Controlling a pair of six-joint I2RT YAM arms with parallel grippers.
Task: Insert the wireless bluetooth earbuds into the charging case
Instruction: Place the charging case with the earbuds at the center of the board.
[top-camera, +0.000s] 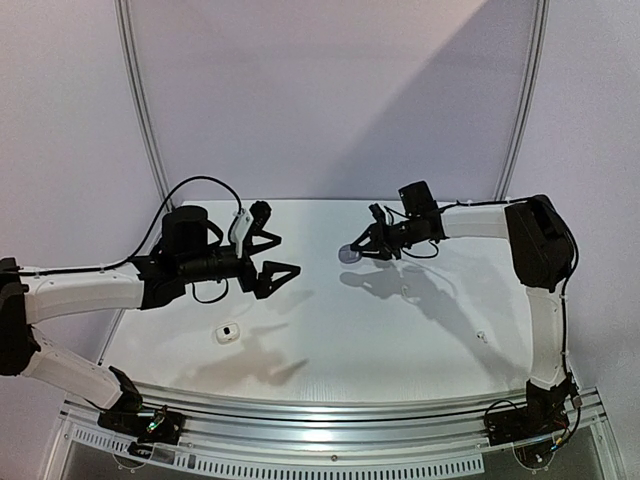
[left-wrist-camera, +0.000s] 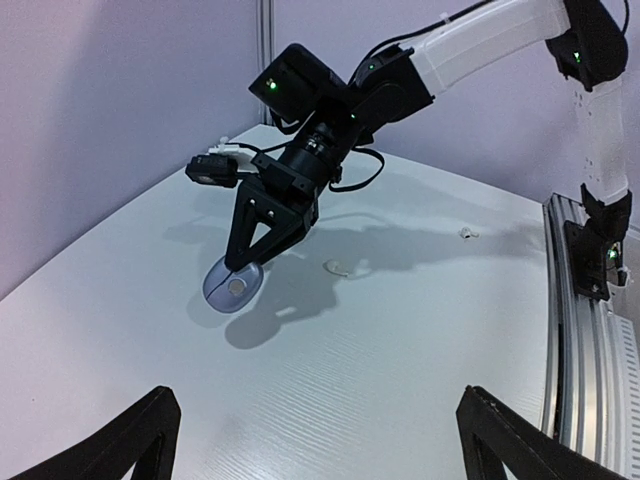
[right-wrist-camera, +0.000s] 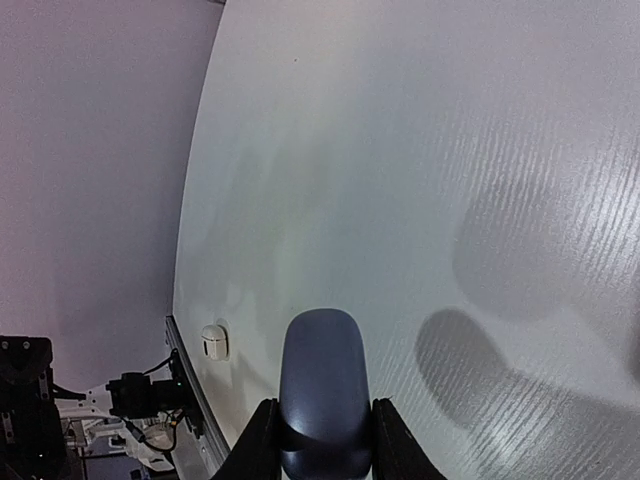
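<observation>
Both fingers (left-wrist-camera: 130, 440) of my left gripper (left-wrist-camera: 320, 400) sit at the bottom corners of the left wrist view. They are spread as wide as they go, with nothing between them. Seen from above, this gripper hangs over the left half of the table (top-camera: 350, 340), raised off the surface, and its shadow falls toward the near edge.

My right gripper (top-camera: 362, 247) is clamped on the dark grey-purple case (top-camera: 348, 255). One finger presses each long side, and the rounded end sticks out past the fingertips. The case hangs just above the table, near the middle and toward the far edge, with its shadow lying apart from it. A pale spot shows on its face in the left wrist view; I cannot tell what it is.

The white case (top-camera: 227, 333) lies on the table between my left gripper and the rail (top-camera: 340, 415) along the near edge, apart from both. One white earbud (left-wrist-camera: 336, 267) lies on the table just beside the right gripper, at the edge of the arm's shadow. A second white earbud (top-camera: 481, 337) lies on the right half, well apart from the held case and nearer the right edge. Open tabletop runs between the two grippers and across the near middle.
</observation>
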